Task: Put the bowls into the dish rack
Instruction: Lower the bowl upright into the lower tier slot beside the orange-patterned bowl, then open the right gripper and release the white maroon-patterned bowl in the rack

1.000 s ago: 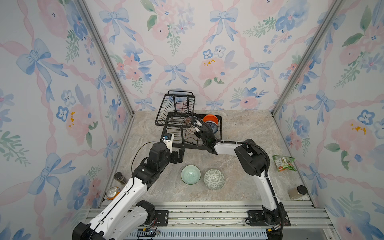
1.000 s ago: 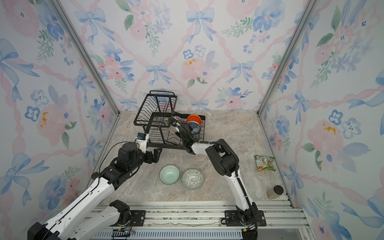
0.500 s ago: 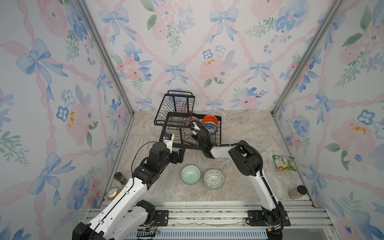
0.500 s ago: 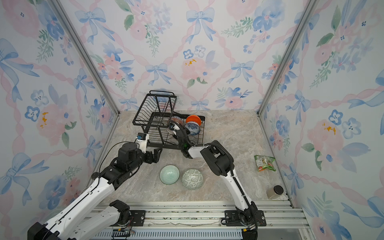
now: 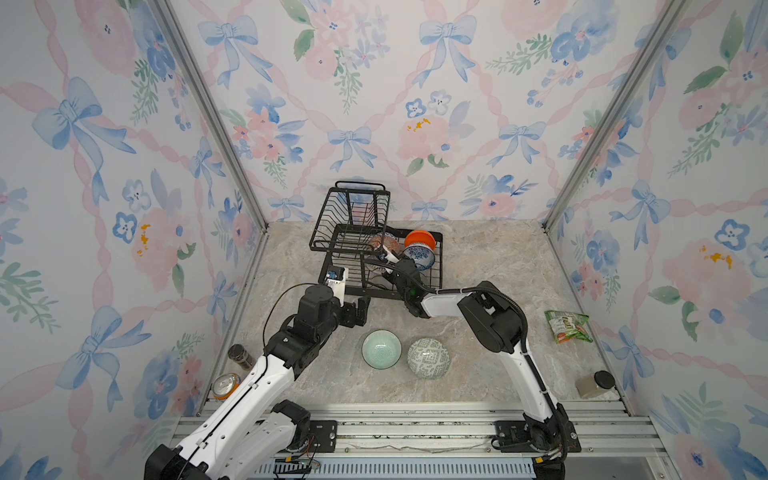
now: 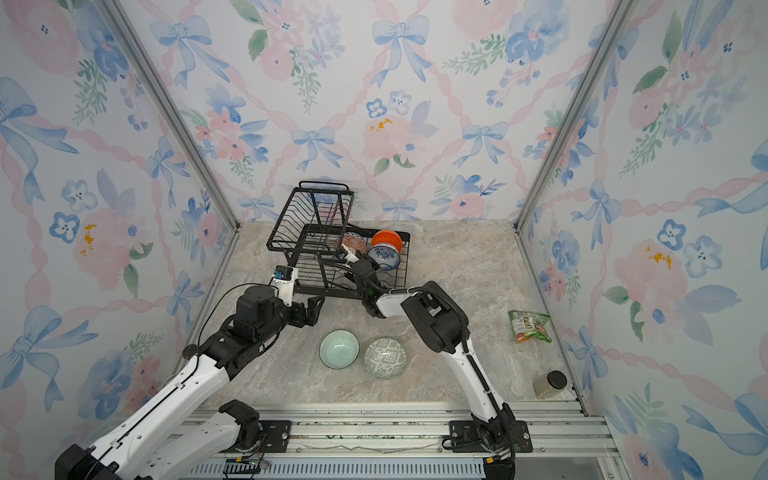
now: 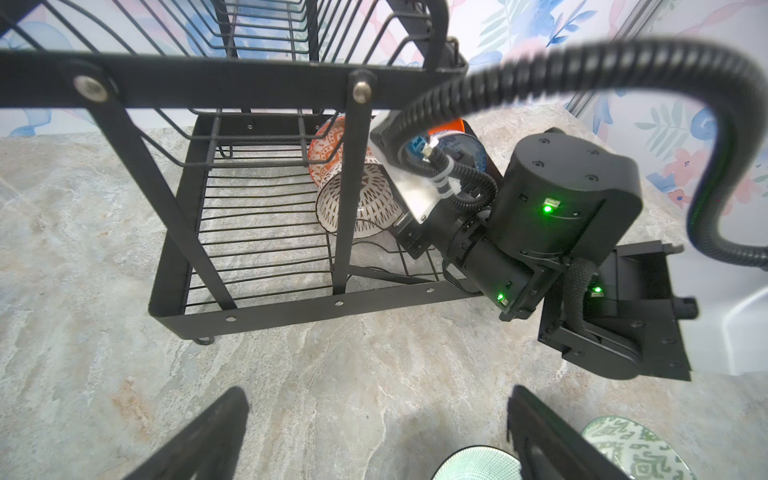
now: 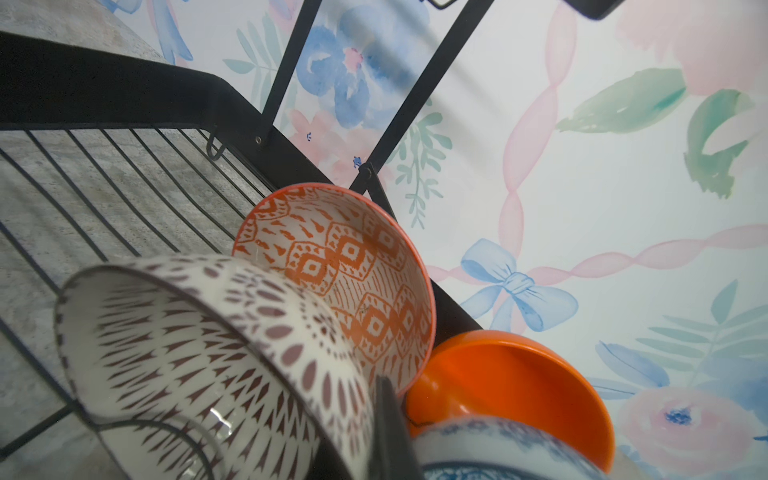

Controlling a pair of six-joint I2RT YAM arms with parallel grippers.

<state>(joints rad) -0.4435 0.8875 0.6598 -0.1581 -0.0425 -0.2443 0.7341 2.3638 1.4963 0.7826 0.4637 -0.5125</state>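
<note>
Roughly two-thirds done imo. Four in rack tray: orange bowl, red-patterned bowl, blue bowl, plus lattice bowl lying tilted, right end effector clamped on its rim, looks like. Mint bowl and grey-green bowl sit on table, not loaded yet. Left end effector spread wide, empty, near rack front.

- Black metal wire dish rack.
- Glossy plain orange round bowl.
- White bowl with red-orange diamond pattern.
- White bowl with blue floral print.
- White bowl with brown dart-and-petal marks.
- Lower centre in a top view: pale mint bowl and white bowl with grey-green geometric pattern.
- Beige-grey marbled tabletop.
</note>
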